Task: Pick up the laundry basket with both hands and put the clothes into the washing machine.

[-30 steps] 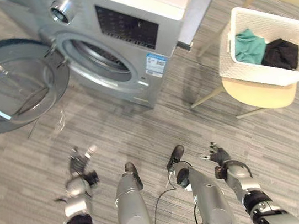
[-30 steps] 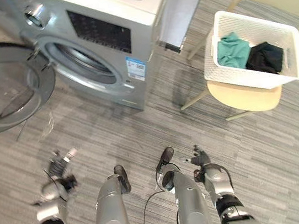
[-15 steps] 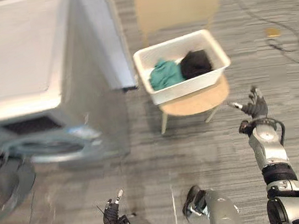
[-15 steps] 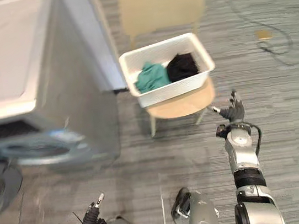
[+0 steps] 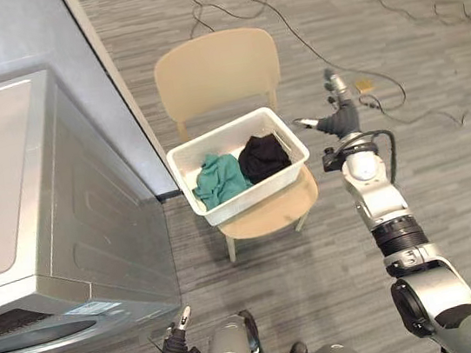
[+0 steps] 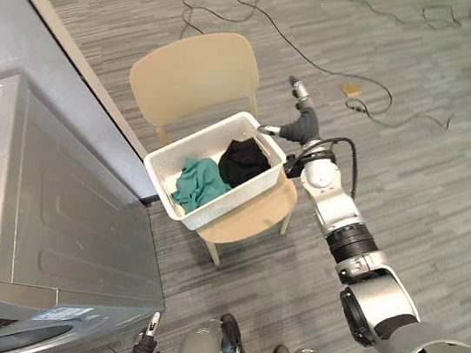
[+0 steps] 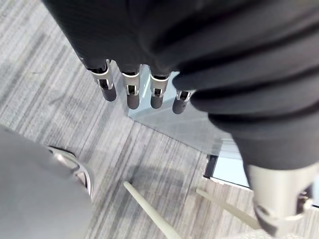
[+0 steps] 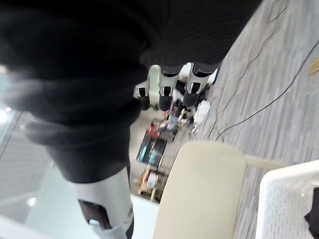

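By the washer the left robot hand hangs empty with fingers straight, the basket of clothes sits on the chair, and the right robot hand, spread and empty, hovers just beside it.

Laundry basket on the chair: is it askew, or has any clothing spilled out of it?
Nothing stands out. The laundry basket sits flat on the chair, and the teal garment and the black garment both lie inside it, with nothing hanging over its rim.
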